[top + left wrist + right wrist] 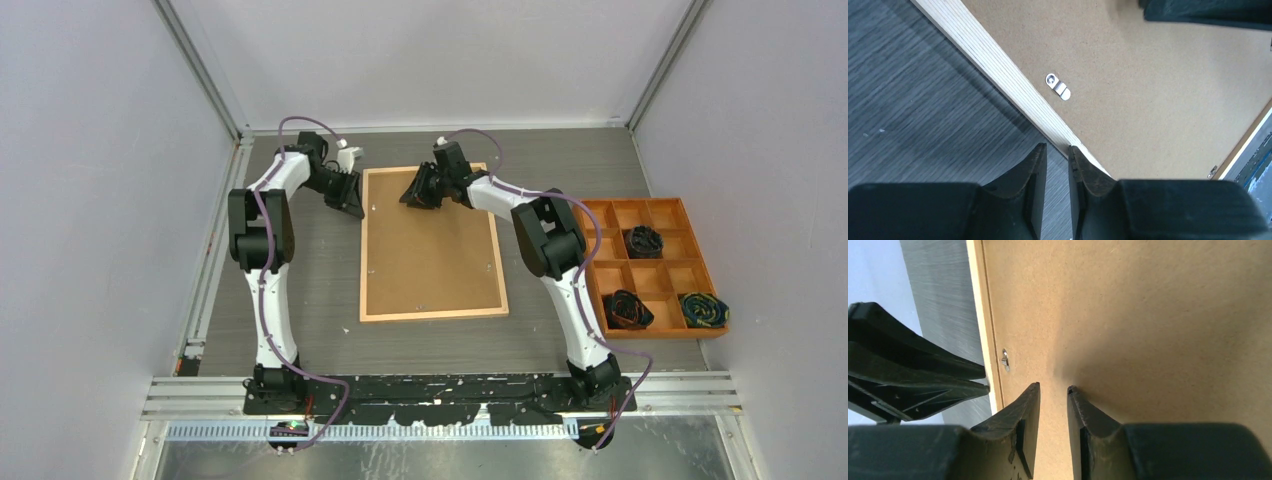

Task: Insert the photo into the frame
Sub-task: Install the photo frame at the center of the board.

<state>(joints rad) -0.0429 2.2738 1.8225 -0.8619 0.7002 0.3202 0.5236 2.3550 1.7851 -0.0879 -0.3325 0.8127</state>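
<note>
From above, the brown backing board lies inside the frame (435, 314), likely seated for fastening. The left gripper (348, 195) is at its far left edge and the right gripper (418, 190) is over the far end. The orange tray (690, 275) holds dark bundles (643, 240) in three compartments.

Left wrist: jaws slightly parted and empty, near a metal tab (1058, 86).

Right wrist: jaws likewise parted over the board, holding nothing.

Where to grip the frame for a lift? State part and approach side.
Grip the frame by its left wooden border near the far corner, coming from outside on the left. It lies flat, back up, so likely only that thin outer edge offers a hold; the left pincer hovers there.
</note>
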